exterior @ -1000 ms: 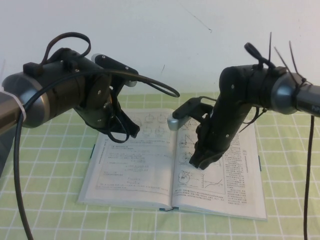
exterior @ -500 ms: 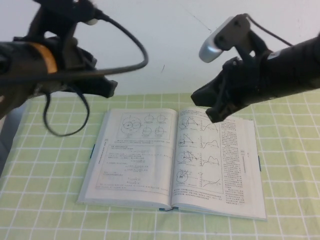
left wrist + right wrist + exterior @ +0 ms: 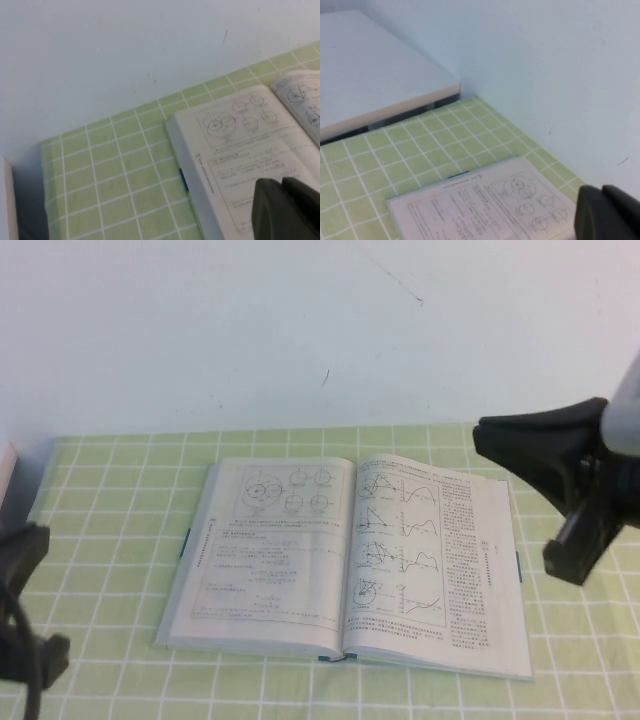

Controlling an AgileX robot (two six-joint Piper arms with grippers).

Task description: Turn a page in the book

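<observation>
Green checked cloth [image 3: 110, 540]; book [image 3: 345, 555] open flat, circular-diagram page [image 3: 270, 540] left; left gripper [image 3: 287, 207], right gripper [image 3: 607, 212] jaws unclear.

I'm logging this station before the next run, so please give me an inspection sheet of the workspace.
Surface: green checked cloth covers the table.
Job's things: book lies open and flat; page with circular diagrams lies flat on the left side.
Clutter: nothing seen.
Grippers: left gripper is off the book's left side; right gripper is off its right side; neither touches the book.
Cables: a dark cable at the left arm.
Surroundings: plain pale wall behind; a white slab at the cloth's edge.
</observation>
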